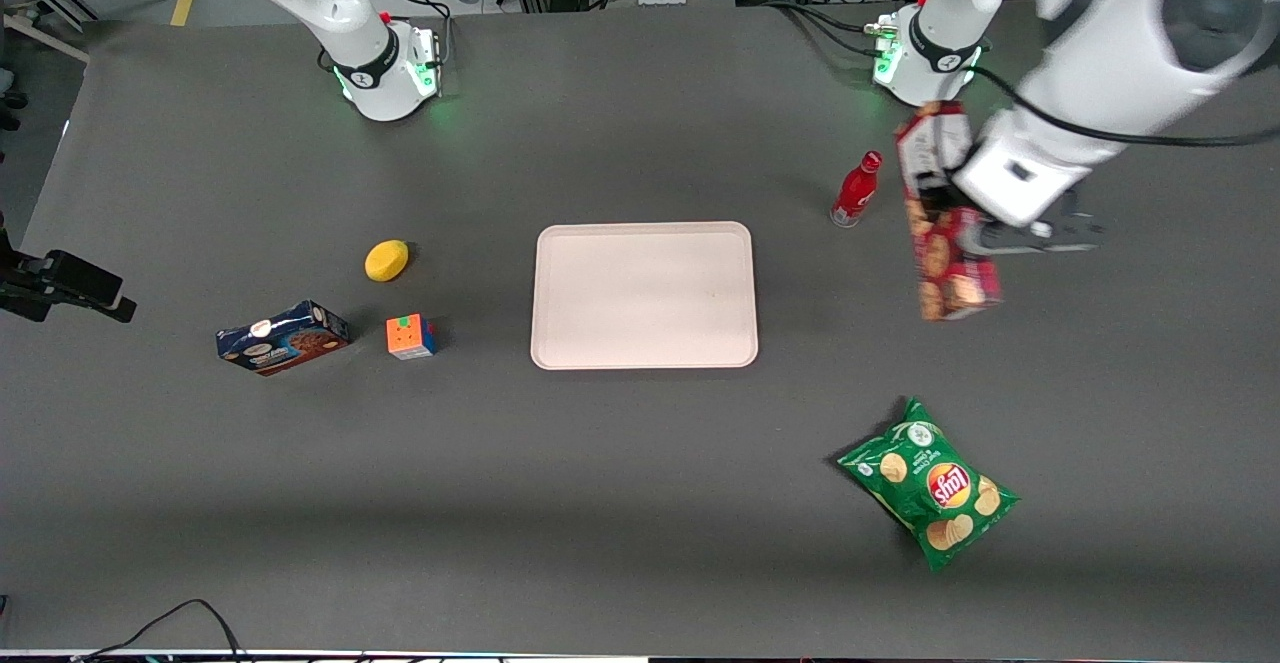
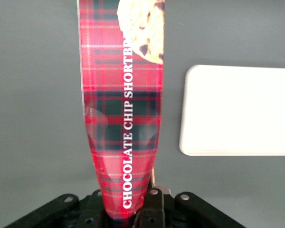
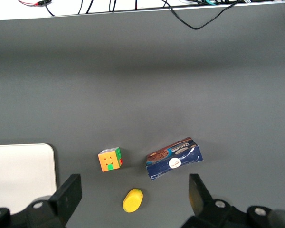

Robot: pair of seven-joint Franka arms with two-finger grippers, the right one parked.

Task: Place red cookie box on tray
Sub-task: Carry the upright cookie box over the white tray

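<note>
The red cookie box (image 1: 938, 213) is a long dark-red plaid carton with cookie pictures, lifted off the table toward the working arm's end. My left gripper (image 1: 965, 218) is shut on it around the middle of its length. In the left wrist view the red cookie box (image 2: 126, 104) runs out from between the black fingers (image 2: 154, 204), its side reading CHOCOLATE CHIP SHORTBREAD. The tray (image 1: 645, 295), pale pink-beige with a low rim, lies flat in the middle of the table with nothing on it. The tray (image 2: 237, 109) also shows beside the carton in the left wrist view.
A red bottle (image 1: 856, 190) stands between the tray and the held carton. A green chip bag (image 1: 930, 483) lies nearer the front camera. Toward the parked arm's end lie a lemon (image 1: 386, 260), a colour cube (image 1: 411, 336) and a blue cookie box (image 1: 283, 337).
</note>
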